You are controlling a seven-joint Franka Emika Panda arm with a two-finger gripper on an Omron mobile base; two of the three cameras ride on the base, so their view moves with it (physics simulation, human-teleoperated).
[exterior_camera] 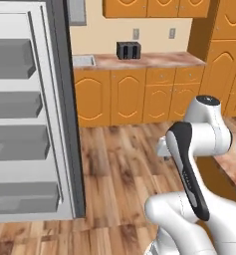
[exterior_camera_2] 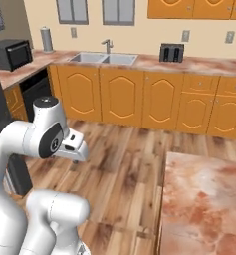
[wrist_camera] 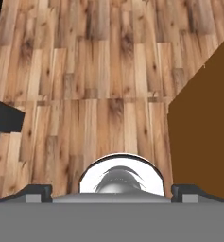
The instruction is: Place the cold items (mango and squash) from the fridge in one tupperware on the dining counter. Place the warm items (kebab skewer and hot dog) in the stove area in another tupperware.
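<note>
The gripper [wrist_camera: 111,191] is pointed down at bare floor, its 2 fingertips set wide with nothing held, presumably for travel. The open fridge door [exterior_camera: 25,114], at 9 o'clock, shows no mango or squash.

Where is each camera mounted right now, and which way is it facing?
Left base view: behind the arm's left, facing the open fridge door and cabinets; arm at lower right.
Right base view: behind its right, facing the sink and dining counter; arm at lower left.
Hand view: on the hand, facing the wooden floor; finger tips spread apart.
Both base views share the toaster.
</note>
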